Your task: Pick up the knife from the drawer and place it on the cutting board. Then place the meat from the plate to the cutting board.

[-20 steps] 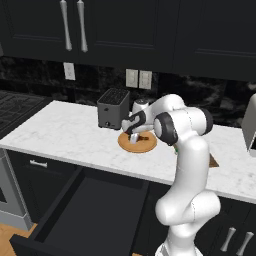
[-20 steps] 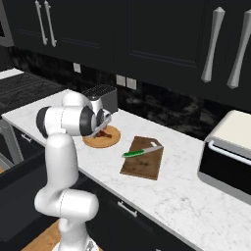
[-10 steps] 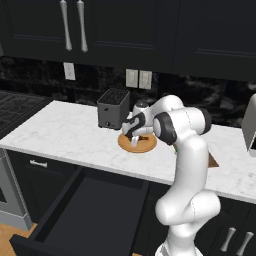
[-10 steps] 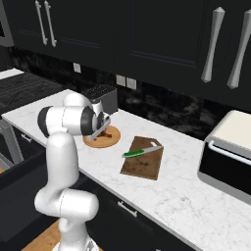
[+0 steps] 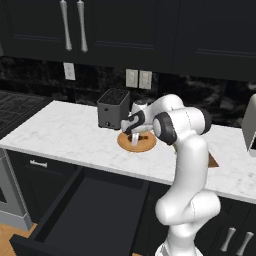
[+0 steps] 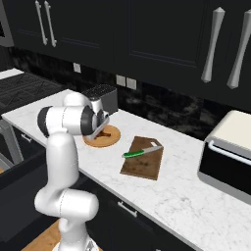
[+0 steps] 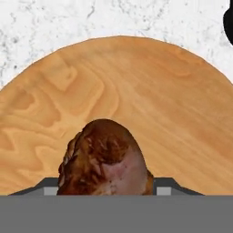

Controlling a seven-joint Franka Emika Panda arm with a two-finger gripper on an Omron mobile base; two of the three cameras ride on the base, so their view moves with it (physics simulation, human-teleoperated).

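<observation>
Hand view: meat point(image 7: 104, 159), reddish-brown lump, on plate point(image 7: 182, 113).

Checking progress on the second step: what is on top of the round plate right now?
The meat lies on the plate, between the gripper fingers. Whether the fingers touch it is hidden. The knife already rests on the cutting board.

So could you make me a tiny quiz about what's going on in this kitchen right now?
1. True or false: the knife lies on the cutting board.
2. The meat sits on: A) the plate, B) the toaster, C) the drawer.
3. Fill in: the drawer below the counter stands ____.

Key: 1 true. 2 A; the gripper is low over it, and whether it grips cannot be told. 3 open.
</observation>
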